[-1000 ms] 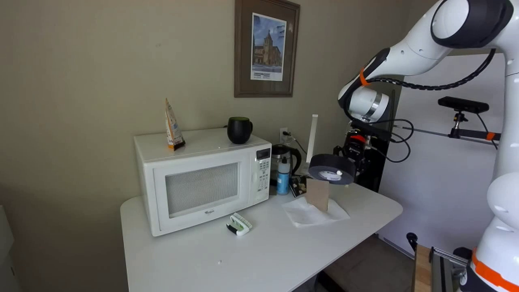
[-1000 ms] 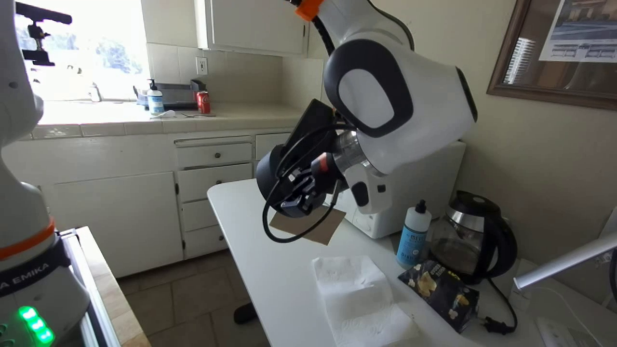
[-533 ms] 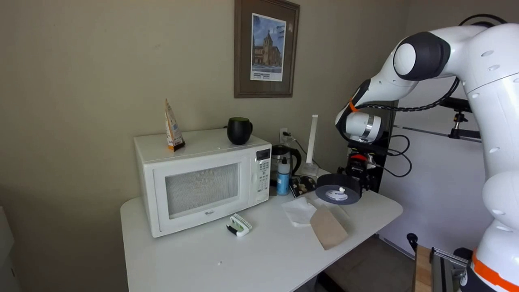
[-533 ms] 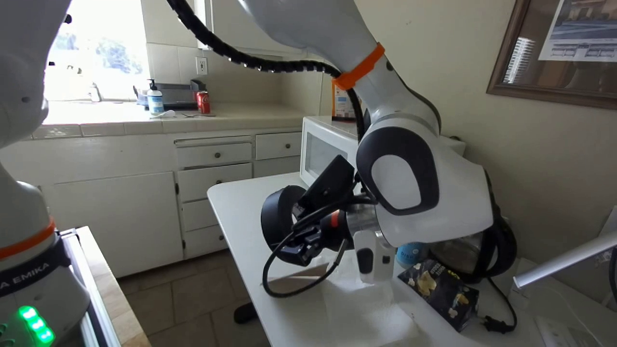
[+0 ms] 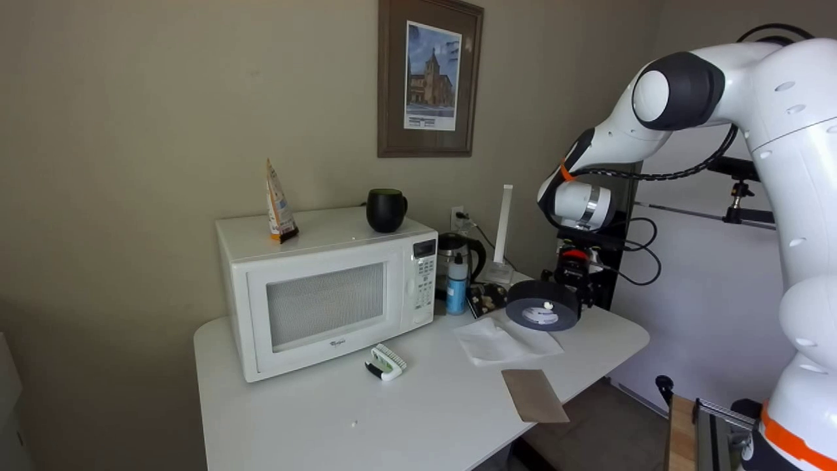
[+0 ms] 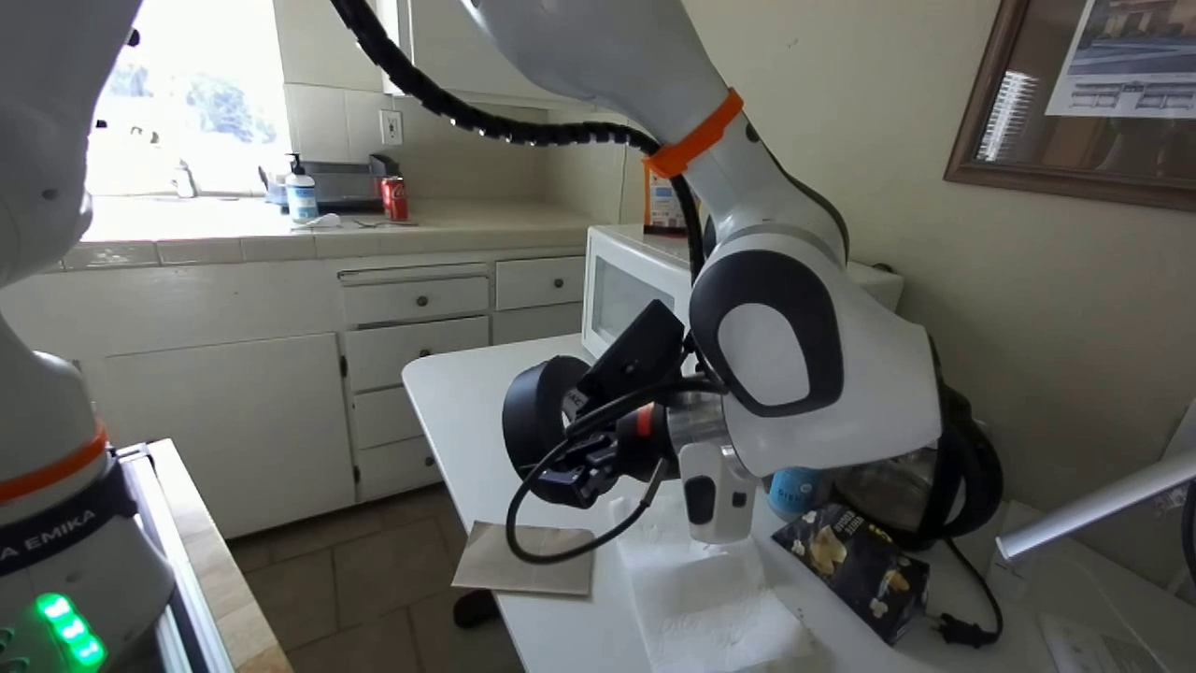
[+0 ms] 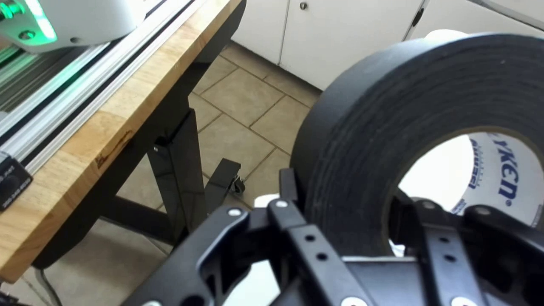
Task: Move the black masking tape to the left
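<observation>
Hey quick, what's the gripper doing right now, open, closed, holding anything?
Gripper: closed, holding the black masking tape, fingers gripping the roll's wall from outside and from inside its hole.

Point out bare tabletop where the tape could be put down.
The largest free patch is the white table in front of the microwave, bordered by the scrub brush and the robot-side edge, one small speck aside. Another lies between the brush and the paper towel. Beside the microwave it's crowded: kettle, blue-labelled bottle and black packet bunch together.
</observation>
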Motion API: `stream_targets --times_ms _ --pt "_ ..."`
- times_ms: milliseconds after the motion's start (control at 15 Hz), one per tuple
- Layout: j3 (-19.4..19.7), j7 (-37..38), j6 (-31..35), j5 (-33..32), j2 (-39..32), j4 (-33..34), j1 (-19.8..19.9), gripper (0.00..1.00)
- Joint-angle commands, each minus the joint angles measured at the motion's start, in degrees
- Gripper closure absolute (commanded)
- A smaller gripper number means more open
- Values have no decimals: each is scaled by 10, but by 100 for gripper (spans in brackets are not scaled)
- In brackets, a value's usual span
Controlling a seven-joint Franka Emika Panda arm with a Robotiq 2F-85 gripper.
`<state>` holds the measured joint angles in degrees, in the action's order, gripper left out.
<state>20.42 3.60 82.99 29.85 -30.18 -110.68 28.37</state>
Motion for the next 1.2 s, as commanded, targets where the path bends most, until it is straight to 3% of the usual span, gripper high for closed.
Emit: stream_targets --times_ms 0,600,933,1133 --pt "-22 46 -86 34 -58 43 10 78" --pt "-42 218 -182 177 -224 135 -3 78" --pt "-40 320 -175 320 -267 143 -4 78" --pt "-39 379 -170 371 -286 146 -5 78"
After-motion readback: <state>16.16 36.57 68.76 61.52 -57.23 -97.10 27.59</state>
